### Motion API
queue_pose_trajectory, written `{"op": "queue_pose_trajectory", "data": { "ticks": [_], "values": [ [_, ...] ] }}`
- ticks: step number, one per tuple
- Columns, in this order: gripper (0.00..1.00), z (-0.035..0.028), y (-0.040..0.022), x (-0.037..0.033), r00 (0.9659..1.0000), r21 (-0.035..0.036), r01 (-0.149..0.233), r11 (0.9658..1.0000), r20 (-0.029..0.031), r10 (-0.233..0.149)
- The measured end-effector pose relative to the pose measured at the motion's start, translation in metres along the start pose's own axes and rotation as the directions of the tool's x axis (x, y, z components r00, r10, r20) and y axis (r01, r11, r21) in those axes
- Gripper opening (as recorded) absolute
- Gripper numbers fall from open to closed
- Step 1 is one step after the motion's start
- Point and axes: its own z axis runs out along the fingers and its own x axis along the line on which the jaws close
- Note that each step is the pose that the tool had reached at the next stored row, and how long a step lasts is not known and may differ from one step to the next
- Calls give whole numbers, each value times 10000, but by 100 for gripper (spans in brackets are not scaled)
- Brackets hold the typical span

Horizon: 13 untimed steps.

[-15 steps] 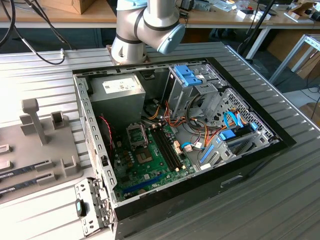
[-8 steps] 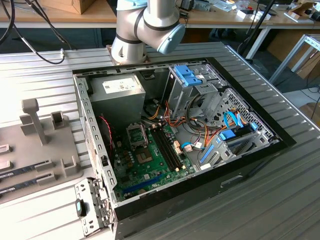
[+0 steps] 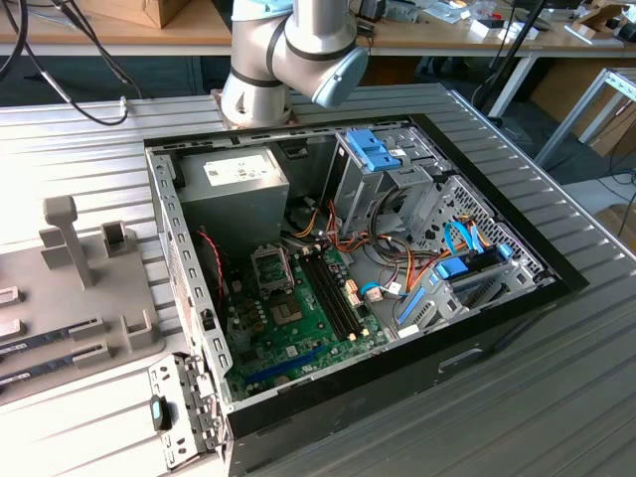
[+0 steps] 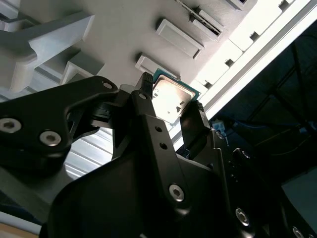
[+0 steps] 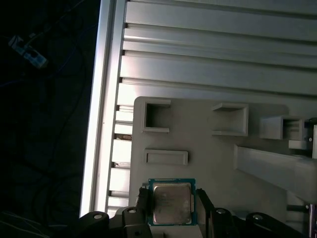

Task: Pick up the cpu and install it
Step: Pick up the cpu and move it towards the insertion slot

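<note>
Claw (image 4: 172, 95) clamps the cpu (image 4: 170, 100) by opposite edges at the grey holder (image 5: 223, 163).

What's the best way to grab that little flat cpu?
Grip the cpu by two opposite green edges, coming down squarely over its silvery top. It is thin and flat with its plate facing up, so only the edges give a hold. In the first wrist view the fingers are shut on exactly those two edges, over the grey tray.
</note>
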Motion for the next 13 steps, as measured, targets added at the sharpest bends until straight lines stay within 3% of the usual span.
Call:
{"op": "queue_pose_trajectory", "data": {
  "ticks": [13],
  "values": [
    [47,-80,3,-2,10000,0,0,10000,-1,0]
  ]
}}
